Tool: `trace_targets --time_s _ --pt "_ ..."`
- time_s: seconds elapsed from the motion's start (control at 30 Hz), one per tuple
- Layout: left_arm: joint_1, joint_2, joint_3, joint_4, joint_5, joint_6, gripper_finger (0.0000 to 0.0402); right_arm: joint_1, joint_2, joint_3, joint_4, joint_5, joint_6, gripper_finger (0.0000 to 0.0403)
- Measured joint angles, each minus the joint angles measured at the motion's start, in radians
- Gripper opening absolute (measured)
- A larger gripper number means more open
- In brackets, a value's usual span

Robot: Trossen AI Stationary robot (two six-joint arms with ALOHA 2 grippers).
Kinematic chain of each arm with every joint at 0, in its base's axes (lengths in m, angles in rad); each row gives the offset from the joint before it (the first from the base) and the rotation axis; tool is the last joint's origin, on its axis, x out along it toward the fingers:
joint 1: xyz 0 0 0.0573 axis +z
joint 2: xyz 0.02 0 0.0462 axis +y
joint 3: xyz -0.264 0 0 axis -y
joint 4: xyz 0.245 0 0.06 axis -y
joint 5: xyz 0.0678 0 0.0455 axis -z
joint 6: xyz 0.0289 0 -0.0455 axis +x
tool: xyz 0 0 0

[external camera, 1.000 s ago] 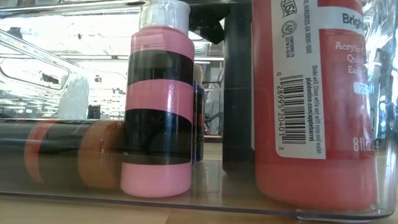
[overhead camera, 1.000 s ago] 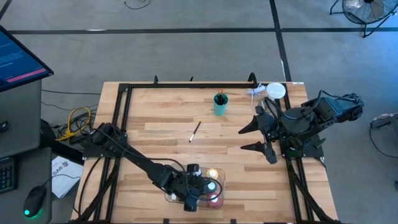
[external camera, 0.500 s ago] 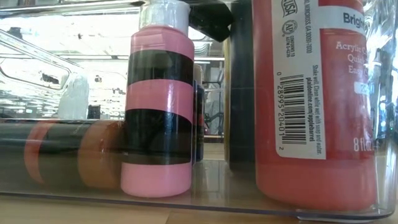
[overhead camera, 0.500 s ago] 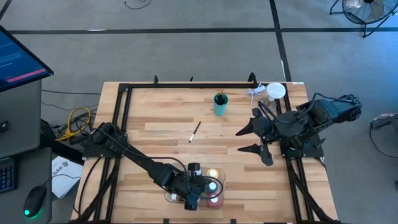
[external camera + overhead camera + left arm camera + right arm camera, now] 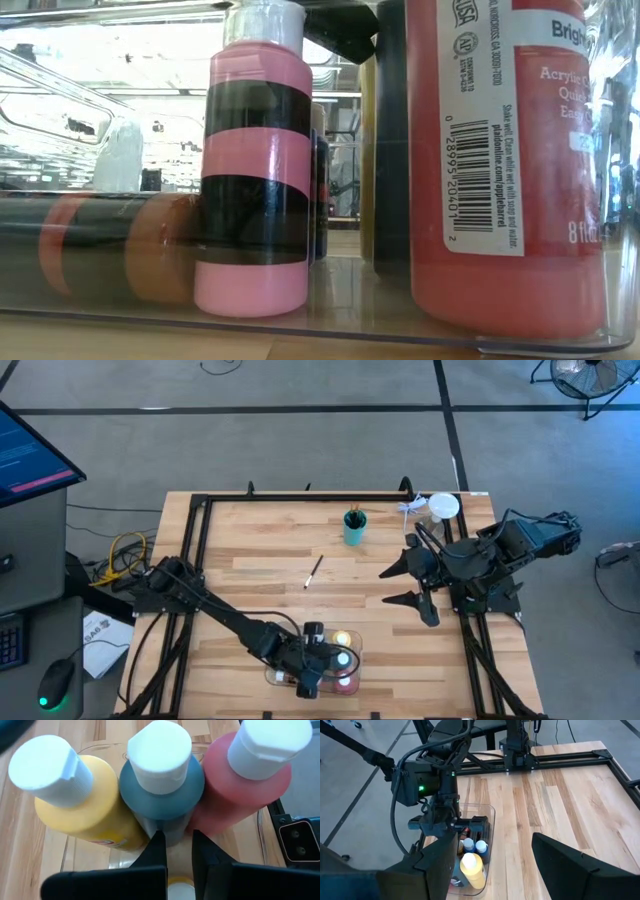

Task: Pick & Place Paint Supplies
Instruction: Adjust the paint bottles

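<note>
My left gripper [image 5: 312, 665] points down into the clear tray [image 5: 272, 678] near the table's near edge, fingers [image 5: 159, 847] close together around a small bottle. Just past its tips stand a yellow bottle [image 5: 85, 815], a dark teal bottle [image 5: 165, 790] and a red bottle [image 5: 235, 795], all white-capped. The low view shows a pink-and-black striped bottle [image 5: 252, 170] and the large red bottle [image 5: 510, 200] upright in the tray. One thin brush [image 5: 313, 572] lies flat mid-table. My right gripper [image 5: 383, 586] hovers open over the table's right part. My left gripper comes from above, pointing down into the tray. The pale, yellow-rimmed cap [image 5: 175, 886] of a small bottle shows between its two fingers, which stand close on either side. The fingers hide the bottle's body and what it stands on.
A teal cup [image 5: 354, 530] holding brushes stands toward the far edge, with a white object [image 5: 443, 507] at the far right corner. A black frame runs along the table's left, far and right edges. Bare wood lies between the cup, the brush and the tray [image 5: 485, 815].
My right gripper has drifted a little toward the table's left edge, staying open, and then held still. In the low view, a dark bottle between the striped and red bottles has shifted right, uncovering a yellowish strip behind it.
</note>
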Motion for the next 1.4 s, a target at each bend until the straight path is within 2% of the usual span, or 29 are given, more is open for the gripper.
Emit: trace_targets --time_s 0.6,1.03,1.4 --pt "0.016 0.0 0.0 0.016 0.028 0.026 0.0002 -0.002 0.0 0.0 0.0 0.0 -0.005 0.0249" --pt "0.017 0.0 0.0 -0.061 0.028 0.024 0.0001 -0.006 0.0 0.0 -0.004 0.0 -0.005 0.0249" --pt "0.081 0.0 0.0 -0.073 0.029 0.026 0.0001 -0.006 0.0 0.0 -0.004 0.0 -0.008 0.0249"
